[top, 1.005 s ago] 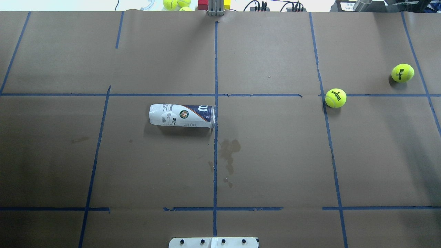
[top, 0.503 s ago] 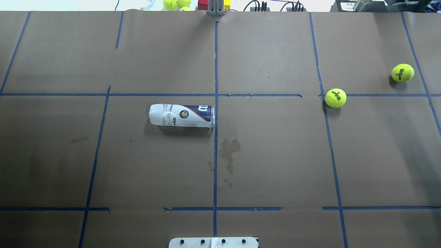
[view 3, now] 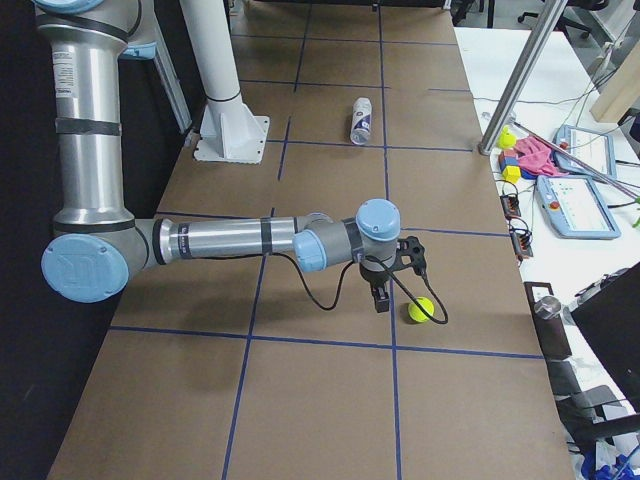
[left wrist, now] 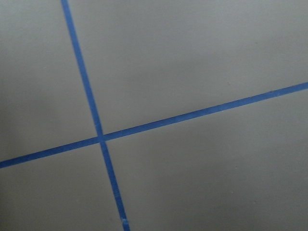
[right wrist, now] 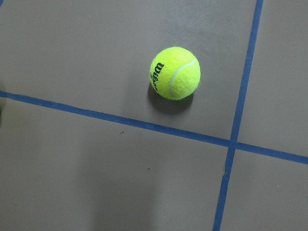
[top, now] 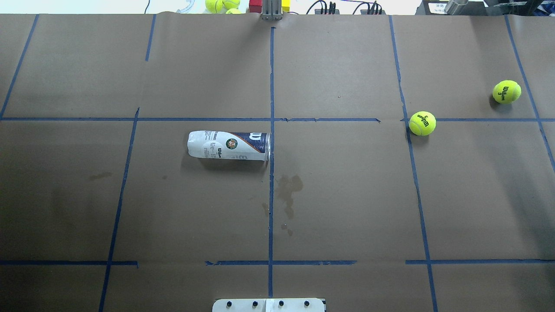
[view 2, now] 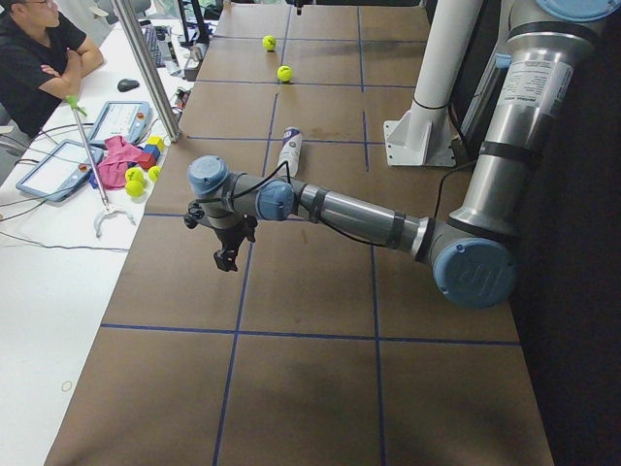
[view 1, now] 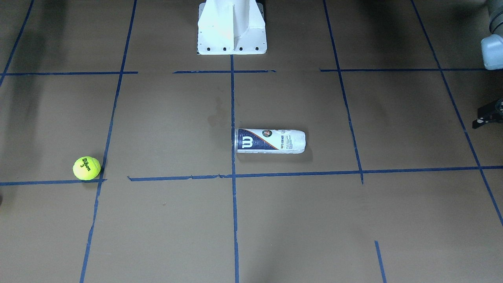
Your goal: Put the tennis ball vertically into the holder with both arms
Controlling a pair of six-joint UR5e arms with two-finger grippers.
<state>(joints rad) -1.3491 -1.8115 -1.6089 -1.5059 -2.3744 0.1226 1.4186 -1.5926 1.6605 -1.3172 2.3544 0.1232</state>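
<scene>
Overhead and front views: high, opposed, both on the clear white-and-navy labelled can [top: 229, 146]. End views: lengthwise, from opposite ends. Wrist views: close, pointing downward.

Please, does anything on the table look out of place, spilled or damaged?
Two things. The can lies on its side, with its rim at the centre tape line, not upright for vertical loading. Near that rim, the paper carries a dark blotchy stain, like a dried spill.

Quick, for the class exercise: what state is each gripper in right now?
Left gripper: open; nothing seen in it.
Right gripper: open; the tennis ball lies loose beside it.
</scene>
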